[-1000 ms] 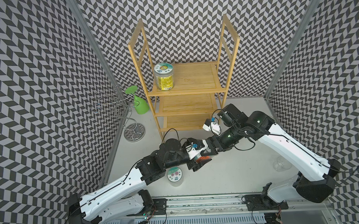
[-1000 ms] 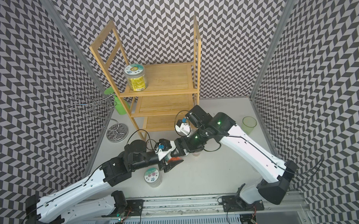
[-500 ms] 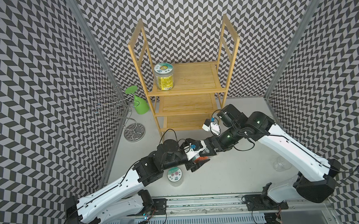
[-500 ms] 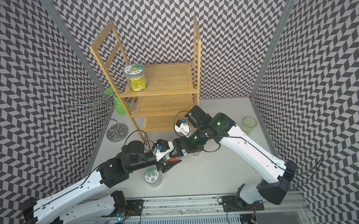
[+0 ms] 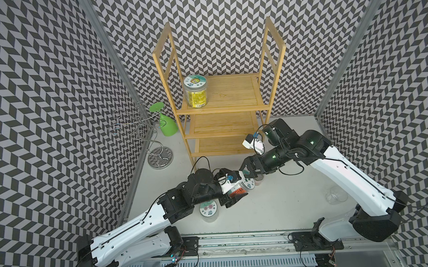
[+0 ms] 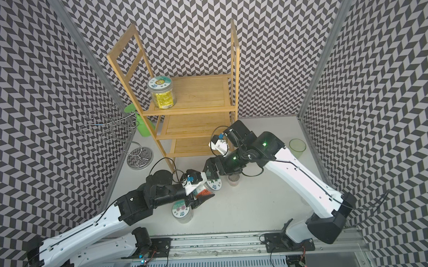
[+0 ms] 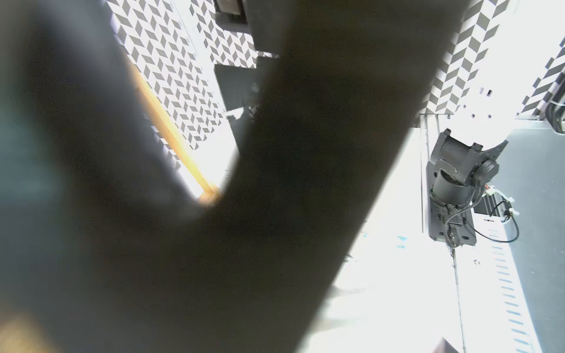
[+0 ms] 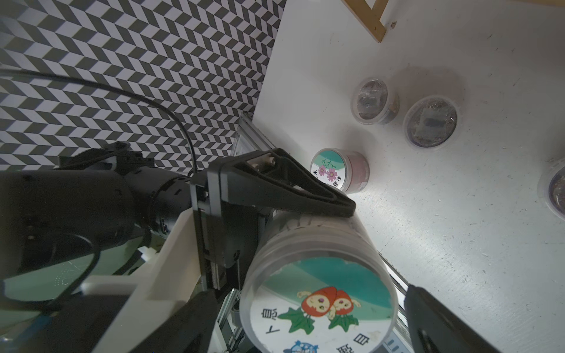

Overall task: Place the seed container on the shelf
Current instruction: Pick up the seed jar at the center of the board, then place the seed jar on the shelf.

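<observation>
Shelf [image 5: 231, 93]: top tier mostly free beside yellow-label jar [image 5: 195, 96]. Left gripper [image 5: 237, 191] clamped on seed container [image 8: 318, 299], off the desk [image 5: 285, 205], lying sideways, lid aimed at right gripper [image 5: 249, 173], jaws apart, straddling the lid. Likely a handover for the shelf reach.

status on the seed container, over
Left gripper clamped on seed container, lying sideways. Right gripper open around its lid. Shelf top tier holds yellow-label jar.

Both top views high above the same table [image 5: 285, 198]; wrist cameras close behind jaws.
</observation>
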You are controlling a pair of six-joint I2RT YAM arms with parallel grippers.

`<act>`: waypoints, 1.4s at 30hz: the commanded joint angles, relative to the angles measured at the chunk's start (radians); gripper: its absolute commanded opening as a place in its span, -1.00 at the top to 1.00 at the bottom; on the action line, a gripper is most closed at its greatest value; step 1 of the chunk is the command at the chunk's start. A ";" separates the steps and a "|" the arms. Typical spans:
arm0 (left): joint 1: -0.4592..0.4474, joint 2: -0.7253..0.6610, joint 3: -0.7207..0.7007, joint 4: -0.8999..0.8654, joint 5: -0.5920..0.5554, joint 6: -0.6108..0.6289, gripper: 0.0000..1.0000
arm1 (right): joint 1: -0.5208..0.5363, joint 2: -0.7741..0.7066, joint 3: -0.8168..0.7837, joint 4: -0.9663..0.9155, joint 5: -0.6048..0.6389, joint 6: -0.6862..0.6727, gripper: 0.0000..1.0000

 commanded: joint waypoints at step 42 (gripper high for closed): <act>0.022 0.196 0.556 0.250 -0.407 0.029 -0.13 | -0.231 -0.162 -0.263 -0.083 0.414 -0.094 -1.00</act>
